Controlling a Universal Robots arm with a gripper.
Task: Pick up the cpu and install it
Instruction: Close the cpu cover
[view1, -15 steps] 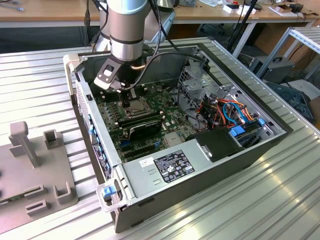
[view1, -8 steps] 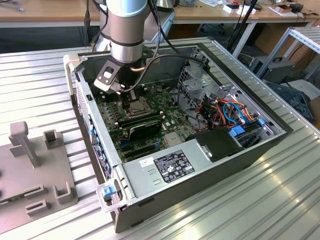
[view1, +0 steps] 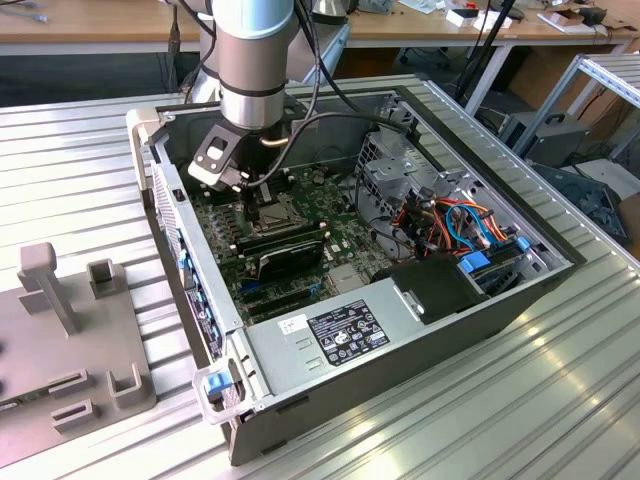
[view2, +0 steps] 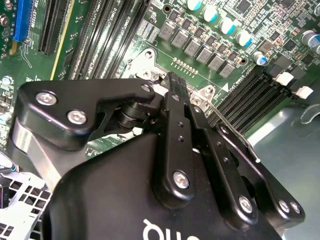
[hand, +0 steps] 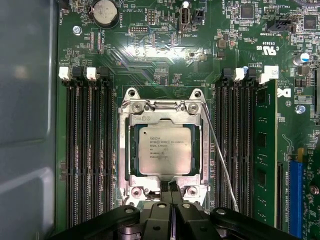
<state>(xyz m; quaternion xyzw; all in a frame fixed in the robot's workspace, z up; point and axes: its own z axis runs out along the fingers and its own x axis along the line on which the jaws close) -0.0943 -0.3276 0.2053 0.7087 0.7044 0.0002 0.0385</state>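
Note:
The cpu (hand: 164, 150) lies flat with its silvery-grey face up inside the dark socket, framed by the metal bracket (hand: 125, 150) on the green motherboard. The thin wire lever (hand: 220, 165) stands free beside the bracket. My gripper (hand: 170, 190) hovers just over the bracket's edge, a little off the cpu, fingers pressed together with nothing between them. In the second wrist view the gripper (view2: 175, 82) points down at the socket's corner. In the exterior view the arm reaches into the open computer case, with the gripper (view1: 262, 197) right above the socket (view1: 277, 214).
Rows of memory slots (hand: 90, 150) flank the socket, and a memory module (hand: 265, 150) stands in one. The case wall (view1: 170, 190), a drive cage (view1: 400, 170), cables (view1: 455, 225) and the power supply (view1: 330, 335) crowd the arm. A grey fixture (view1: 60, 340) sits at the exterior view's left.

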